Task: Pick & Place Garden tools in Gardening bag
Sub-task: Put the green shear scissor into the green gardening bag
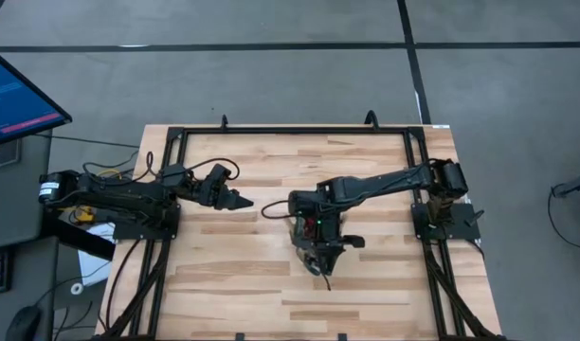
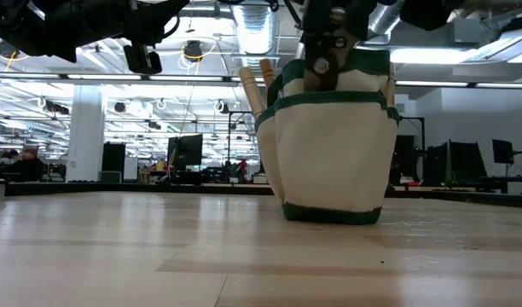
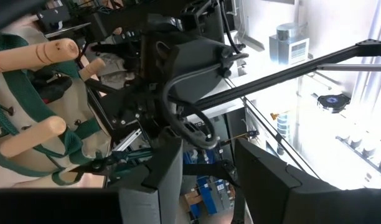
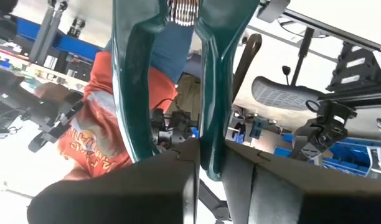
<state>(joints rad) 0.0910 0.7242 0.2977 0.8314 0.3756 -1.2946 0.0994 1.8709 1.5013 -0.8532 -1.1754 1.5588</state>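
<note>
Your right gripper [image 1: 325, 268] sits above the gardening bag [image 2: 333, 136], which stands upright on the wooden table [image 1: 233, 275] slightly right of centre, toward five o'clock from the table's middle in the high view. Its fingers are pinched narrow on the dark green handles of the pruning shears [image 4: 172, 81]; the right wrist view shows both handles and the spring between them rising from the fingertips. In the low view the shears' pivot [image 2: 321, 64] stands at the bag's rim, so the tool is upright over the bag's mouth, and you cannot tell how deep it reaches. Two pale wooden handles [image 2: 254, 85] stick out of the bag at its eleven o'clock edge. Your left gripper [image 1: 235, 200] waits at nine o'clock from the bag, well apart from it, fingers partly spread and holding nothing
</note>
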